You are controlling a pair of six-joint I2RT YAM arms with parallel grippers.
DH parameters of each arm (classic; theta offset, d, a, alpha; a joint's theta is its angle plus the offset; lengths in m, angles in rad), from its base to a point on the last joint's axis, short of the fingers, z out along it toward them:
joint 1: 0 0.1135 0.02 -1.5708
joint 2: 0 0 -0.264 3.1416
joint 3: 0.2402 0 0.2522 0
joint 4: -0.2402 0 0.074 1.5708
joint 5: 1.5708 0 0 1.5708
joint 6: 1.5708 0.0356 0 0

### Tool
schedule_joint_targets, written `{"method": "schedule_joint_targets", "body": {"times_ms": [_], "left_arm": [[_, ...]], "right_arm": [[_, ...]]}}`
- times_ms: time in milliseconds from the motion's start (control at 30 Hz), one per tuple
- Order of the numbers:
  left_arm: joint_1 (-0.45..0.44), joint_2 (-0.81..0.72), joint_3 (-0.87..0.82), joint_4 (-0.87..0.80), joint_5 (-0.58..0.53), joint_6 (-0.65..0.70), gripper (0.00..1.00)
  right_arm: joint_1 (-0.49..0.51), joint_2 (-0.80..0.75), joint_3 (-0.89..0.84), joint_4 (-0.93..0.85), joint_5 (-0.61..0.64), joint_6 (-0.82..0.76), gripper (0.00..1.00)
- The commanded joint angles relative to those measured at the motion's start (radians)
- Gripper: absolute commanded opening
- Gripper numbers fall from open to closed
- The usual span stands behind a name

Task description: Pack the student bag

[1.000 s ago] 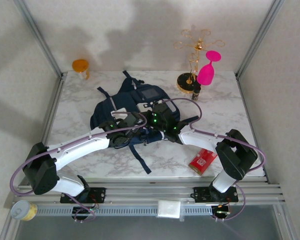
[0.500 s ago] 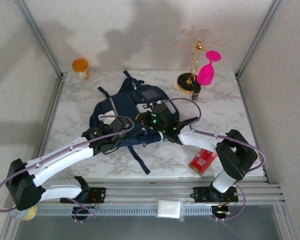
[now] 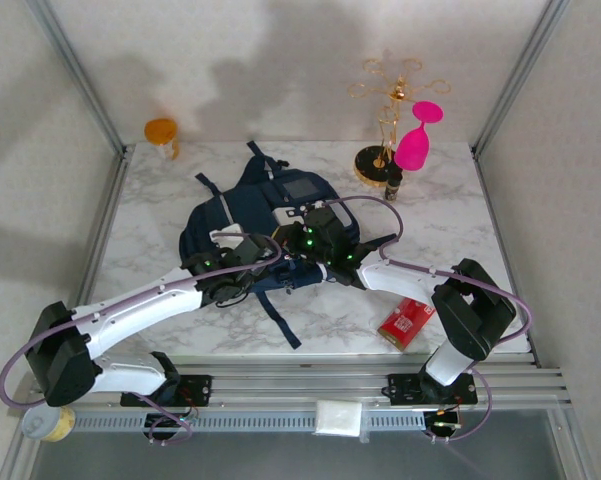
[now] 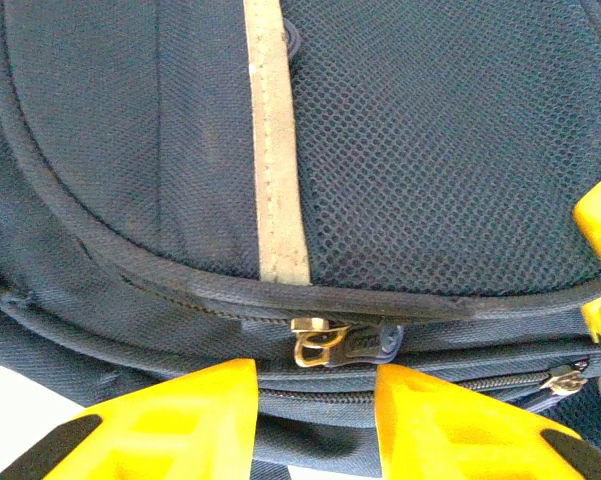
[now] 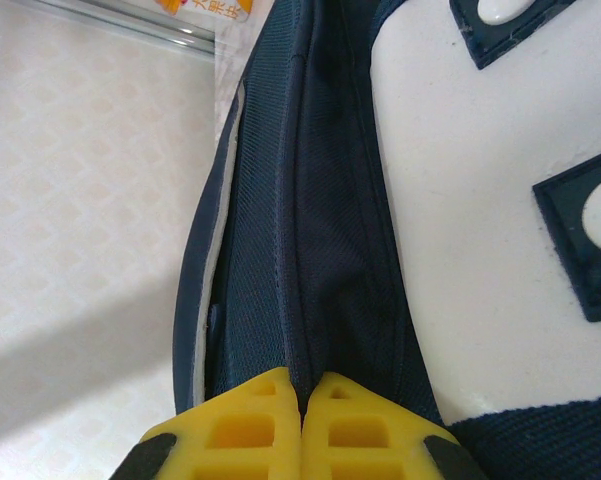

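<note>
The student bag (image 3: 280, 195), navy with white patches and a grey square, lies mid-table. My left gripper (image 3: 250, 260) is at its near-left side. In the left wrist view the yellow fingers (image 4: 180, 420) stand apart, open, with a brass zipper slider and its dark pull tab (image 4: 330, 340) just beyond the gap of the left gripper (image 4: 317, 375), not pinched. My right gripper (image 3: 295, 265) is at the middle of the bag. In the right wrist view the right gripper (image 5: 302, 385) is shut on a fold of the bag's navy fabric (image 5: 330, 250) beside a white patch (image 5: 480, 220).
A red box (image 3: 407, 321) lies near the front right by the right arm. A gold stand (image 3: 385, 110) with a pink glass (image 3: 416, 140) and a small dark bottle (image 3: 393, 183) sits back right. An orange cup (image 3: 162, 132) is back left. Bag straps trail forward (image 3: 280, 315).
The left arm pulled back to the left, then came in again to the bag's near-left side. The right gripper kept its pinch on the bag and did not move.
</note>
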Motion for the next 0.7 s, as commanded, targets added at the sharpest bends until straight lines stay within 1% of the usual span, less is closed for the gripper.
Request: {"method": "schedule_joint_targets", "body": {"times_ms": [0, 133, 233, 300, 433, 533, 667], "left_arm": [[0.007, 0.017, -0.003, -0.041, -0.194, -0.558, 0.35], [0.012, 0.040, 0.019, -0.033, -0.210, -0.565, 0.35], [0.030, 0.058, 0.011, -0.031, -0.202, -0.603, 0.36], [0.029, 0.046, -0.010, 0.042, -0.218, -0.582, 0.36], [0.038, 0.054, -0.003, 0.094, -0.237, -0.570, 0.36], [0.041, 0.072, 0.018, 0.100, -0.262, -0.568, 0.35], [0.049, 0.098, 0.022, 0.071, -0.279, -0.610, 0.32]], "right_arm": [[0.020, -0.015, 0.055, 0.096, -0.011, -0.018, 0.00], [0.021, -0.012, 0.057, 0.099, -0.016, -0.016, 0.00], [0.024, -0.012, 0.055, 0.103, -0.019, -0.014, 0.00], [0.025, -0.015, 0.055, 0.099, -0.017, -0.019, 0.00], [0.027, -0.022, 0.042, 0.103, -0.014, -0.018, 0.00], [0.032, -0.021, 0.035, 0.110, -0.019, -0.014, 0.00], [0.043, -0.010, 0.034, 0.117, -0.026, -0.007, 0.00]]}}
